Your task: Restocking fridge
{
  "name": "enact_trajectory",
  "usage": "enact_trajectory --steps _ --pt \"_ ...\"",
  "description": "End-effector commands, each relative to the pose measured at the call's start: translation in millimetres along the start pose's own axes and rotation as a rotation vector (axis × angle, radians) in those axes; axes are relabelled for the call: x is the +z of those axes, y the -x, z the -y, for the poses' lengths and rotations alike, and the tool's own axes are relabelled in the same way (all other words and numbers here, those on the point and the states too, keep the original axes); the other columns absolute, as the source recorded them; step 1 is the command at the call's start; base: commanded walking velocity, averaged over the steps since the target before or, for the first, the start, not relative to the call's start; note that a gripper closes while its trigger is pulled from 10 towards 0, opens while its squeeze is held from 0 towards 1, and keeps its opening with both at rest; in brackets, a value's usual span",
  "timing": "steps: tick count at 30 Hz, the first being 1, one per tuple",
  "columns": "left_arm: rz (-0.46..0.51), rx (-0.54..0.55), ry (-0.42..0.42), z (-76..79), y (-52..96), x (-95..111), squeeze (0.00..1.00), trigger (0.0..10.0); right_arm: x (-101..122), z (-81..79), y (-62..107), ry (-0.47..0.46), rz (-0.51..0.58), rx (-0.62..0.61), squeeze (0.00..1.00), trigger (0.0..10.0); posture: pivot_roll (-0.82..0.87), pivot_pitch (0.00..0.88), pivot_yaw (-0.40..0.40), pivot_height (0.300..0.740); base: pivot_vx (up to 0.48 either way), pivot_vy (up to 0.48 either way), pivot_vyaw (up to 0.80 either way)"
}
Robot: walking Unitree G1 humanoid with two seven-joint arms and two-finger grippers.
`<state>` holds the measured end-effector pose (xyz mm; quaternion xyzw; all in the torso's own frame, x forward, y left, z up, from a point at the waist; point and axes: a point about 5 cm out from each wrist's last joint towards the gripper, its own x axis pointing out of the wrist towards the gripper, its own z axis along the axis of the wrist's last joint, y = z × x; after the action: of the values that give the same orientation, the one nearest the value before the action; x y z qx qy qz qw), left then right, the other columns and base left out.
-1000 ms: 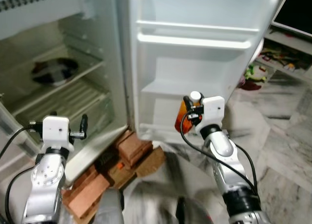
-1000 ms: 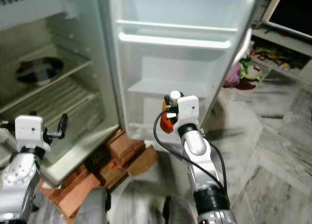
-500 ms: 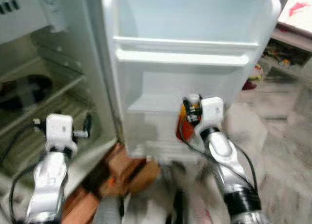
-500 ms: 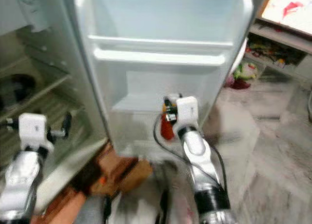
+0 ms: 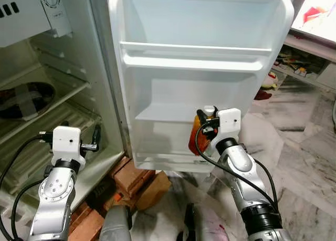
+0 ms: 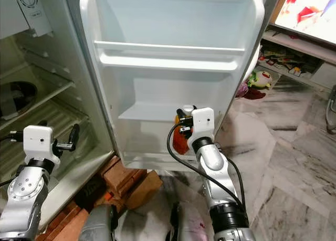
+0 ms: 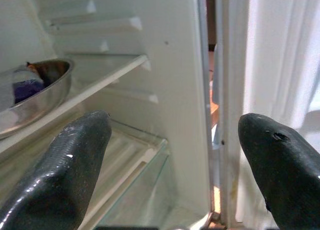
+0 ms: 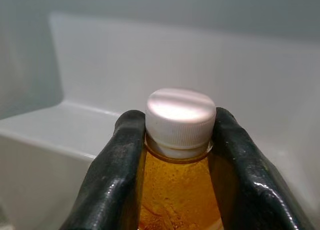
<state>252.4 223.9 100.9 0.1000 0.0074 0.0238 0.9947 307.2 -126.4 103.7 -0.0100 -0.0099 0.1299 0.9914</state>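
- Here, a bottle of amber liquid (image 8: pixel 177 190) with a white screw cap (image 8: pixel 180 121) is held upright by the right gripper (image 5: pixel 210 123), just in front of the lowest bin of the open fridge door (image 5: pixel 199 83), beside the small door shelf (image 5: pixel 165 113).
- In the right wrist view, the two black fingers (image 8: pixel 112 175) are seen pressed against the neck on either side, right under the cap, with the white wall of the door bin behind.
- The left gripper (image 7: pixel 172 155) is held wide apart and empty, pointed into the fridge compartment, where a steel bowl (image 7: pixel 30 97) rests on a shelf above a glass shelf (image 7: pixel 135 150).
- The bottle is judged to be fairly heavy, since it looks nearly full, and its liquid can be expected to slosh if it is swung.
- Its smooth plastic wall is likely slippery and somewhat yielding, so the stiff neck under the cap ridge is judged the safest place for a hold; the ridge would stop a downward slip.
- A grip that high lets the body swing like a pendulum, so a slow, level approach over the bin's front lip is thought wise.
- Bricks (image 5: pixel 131 173) are seen under the fridge, and marble flooring (image 5: pixel 299 152) lies to the right.
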Motion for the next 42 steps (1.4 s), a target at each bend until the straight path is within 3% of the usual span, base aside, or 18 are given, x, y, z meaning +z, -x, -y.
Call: enact_trajectory --steps 1,11,20,29,42 --pt "0.0 0.021 -0.01 -5.8 3.9 2.3 0.0 10.0 2.6 -3.5 -4.5 0.01 0.004 0.028 0.0 10.0 0.13 0.078 -0.063 0.626 0.0 0.0 0.0" --pt "0.01 0.061 -0.035 -21.1 13.9 10.0 0.0 10.0 6.3 -2.1 -27.7 0.033 0.029 0.095 0.0 10.0 0.17 0.135 -0.07 0.561 0.0 0.0 0.0" --pt "-0.004 0.058 -0.047 -21.1 22.2 12.3 0.0 10.0 19.1 -9.1 -47.3 0.089 0.071 0.142 0.0 10.0 0.21 0.161 -0.084 0.557 0.0 0.0 0.0" --pt "-0.019 0.064 -0.052 -22.4 30.3 13.4 0.0 10.0 26.6 -22.1 -55.4 0.112 0.137 0.189 0.0 10.0 0.21 0.193 -0.081 0.528 0.0 0.0 0.0" --pt "-0.039 0.067 -0.086 -25.5 42.7 17.8 0.0 10.0 59.3 -29.9 -75.8 0.262 0.252 0.195 0.0 10.0 0.24 0.257 -0.064 0.528 0.0 0.0 0.0"
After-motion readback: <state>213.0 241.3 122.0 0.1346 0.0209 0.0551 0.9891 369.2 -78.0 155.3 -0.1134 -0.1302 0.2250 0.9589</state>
